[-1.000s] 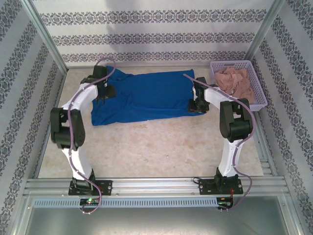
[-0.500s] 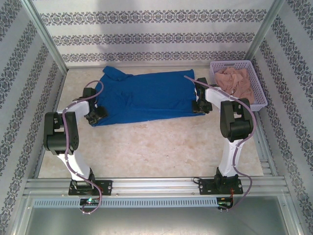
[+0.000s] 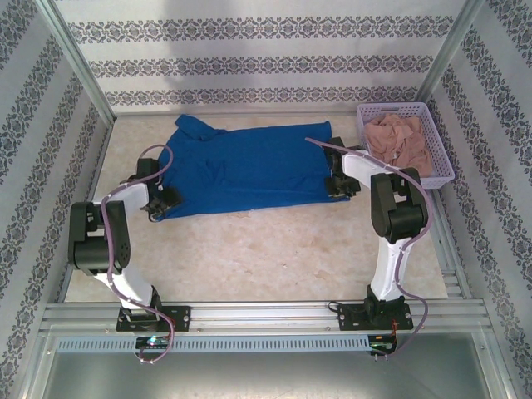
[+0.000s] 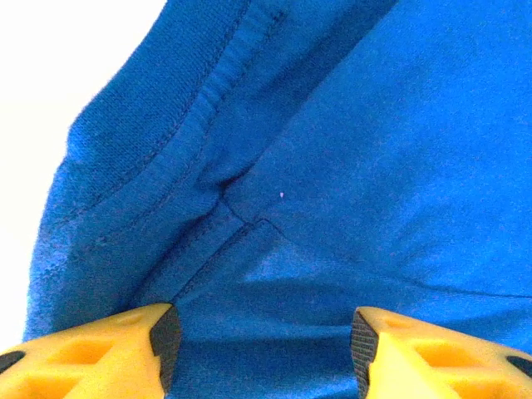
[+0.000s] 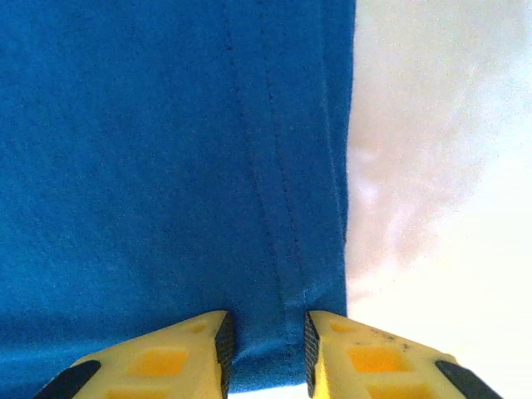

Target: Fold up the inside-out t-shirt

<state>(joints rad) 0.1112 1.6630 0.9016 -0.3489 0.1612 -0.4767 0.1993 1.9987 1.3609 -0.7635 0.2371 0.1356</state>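
The inside-out t-shirt [image 3: 249, 170] is royal blue and lies spread across the far half of the table, one sleeve pointing to the far left. My left gripper [image 3: 166, 198] sits at the shirt's near-left corner. In the left wrist view its jaws [image 4: 262, 341] stand wide open over seamed blue fabric [image 4: 374, 166]. My right gripper [image 3: 337, 187] is at the shirt's near-right edge. In the right wrist view it [image 5: 266, 341] straddles the stitched hem [image 5: 287, 208], its jaws narrow but still apart, with blue cloth between the pads.
A lilac basket [image 3: 440, 158] holding a pinkish-beige garment [image 3: 399, 137] stands at the back right, close to the right arm. Bare beige tabletop [image 3: 274, 249] stretches between the shirt and the arm bases. Patterned walls enclose the table.
My left arm swung from midway along the shirt's left edge down to its near-left corner. The right gripper's jaws narrowed around the hem.
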